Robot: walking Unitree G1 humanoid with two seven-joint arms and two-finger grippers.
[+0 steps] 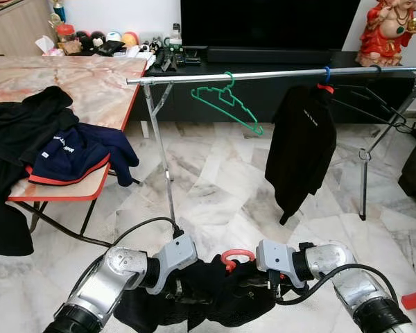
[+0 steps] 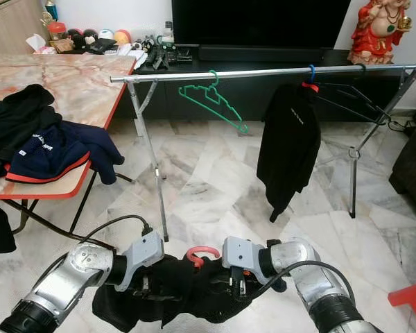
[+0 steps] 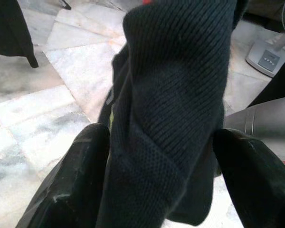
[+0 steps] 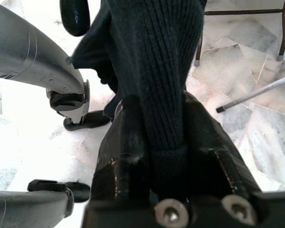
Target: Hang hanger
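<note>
Dark garment (image 1: 215, 291) hides the red hanger's (image 1: 237, 258) lower part

Clothes heap (image 1: 48, 149) on table (image 1: 100, 83); statue (image 1: 388, 31) beside TV (image 1: 263, 24).

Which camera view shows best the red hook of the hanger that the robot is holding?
The left eye view: the red hook stands whole above the dark garment, between the left gripper and right gripper. The right eye view shows it too, further left in the picture. The wrist views show knitted cloth between the jaws.
</note>
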